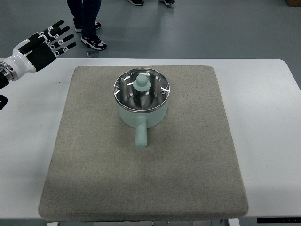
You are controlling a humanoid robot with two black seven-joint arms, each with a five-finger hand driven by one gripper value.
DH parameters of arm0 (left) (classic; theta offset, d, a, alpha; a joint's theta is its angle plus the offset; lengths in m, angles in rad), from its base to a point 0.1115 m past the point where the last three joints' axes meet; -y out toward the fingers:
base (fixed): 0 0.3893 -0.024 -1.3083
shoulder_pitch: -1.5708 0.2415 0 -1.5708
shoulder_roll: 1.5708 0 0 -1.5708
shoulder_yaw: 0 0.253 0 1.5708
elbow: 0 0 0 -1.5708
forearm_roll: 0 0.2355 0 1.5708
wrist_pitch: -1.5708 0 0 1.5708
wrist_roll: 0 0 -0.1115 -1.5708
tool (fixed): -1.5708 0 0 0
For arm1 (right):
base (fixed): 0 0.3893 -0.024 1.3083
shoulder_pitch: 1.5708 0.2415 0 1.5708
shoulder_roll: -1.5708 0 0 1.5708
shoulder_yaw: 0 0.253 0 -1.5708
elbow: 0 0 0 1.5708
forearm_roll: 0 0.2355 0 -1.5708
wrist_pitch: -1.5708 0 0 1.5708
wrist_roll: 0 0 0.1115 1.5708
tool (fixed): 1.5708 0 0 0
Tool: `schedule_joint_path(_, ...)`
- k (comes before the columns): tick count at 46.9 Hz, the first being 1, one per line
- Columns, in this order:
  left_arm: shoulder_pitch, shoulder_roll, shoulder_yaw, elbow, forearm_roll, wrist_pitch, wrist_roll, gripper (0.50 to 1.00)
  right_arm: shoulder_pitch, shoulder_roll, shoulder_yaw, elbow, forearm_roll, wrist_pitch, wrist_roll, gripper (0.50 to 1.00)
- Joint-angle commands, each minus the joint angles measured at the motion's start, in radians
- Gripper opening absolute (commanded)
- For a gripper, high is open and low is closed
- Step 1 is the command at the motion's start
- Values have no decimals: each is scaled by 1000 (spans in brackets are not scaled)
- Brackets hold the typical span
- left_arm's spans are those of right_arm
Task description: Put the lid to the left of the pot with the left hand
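A pale green pot (141, 113) stands on the grey mat (94, 165), a little behind its middle, with its stubby handle (140, 135) pointing toward me. A glass lid (141, 92) with a metal rim and a pale green knob (140, 84) sits on the pot. My left hand (44, 44) is raised at the far left, well away from the pot, beyond the table's back left corner. Its black fingers (61, 35) are spread and hold nothing. The right hand does not show.
The mat lies on a white table (268, 117). Behind the table's far edge stand a person's legs and dark shoes (93, 41) on the grey floor; another pair of shoes (136, 2) shows at the top edge.
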Motion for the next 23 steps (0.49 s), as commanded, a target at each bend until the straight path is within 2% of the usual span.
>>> schedule_joint_path(1,0,-2,1,2,1,0,-1,994,0,0,0,0,0,0,0,924)
schedule_joint_path(23,-11,4,1,6,-1,-1,-1,994,0,0,0,0,0,0,0,924)
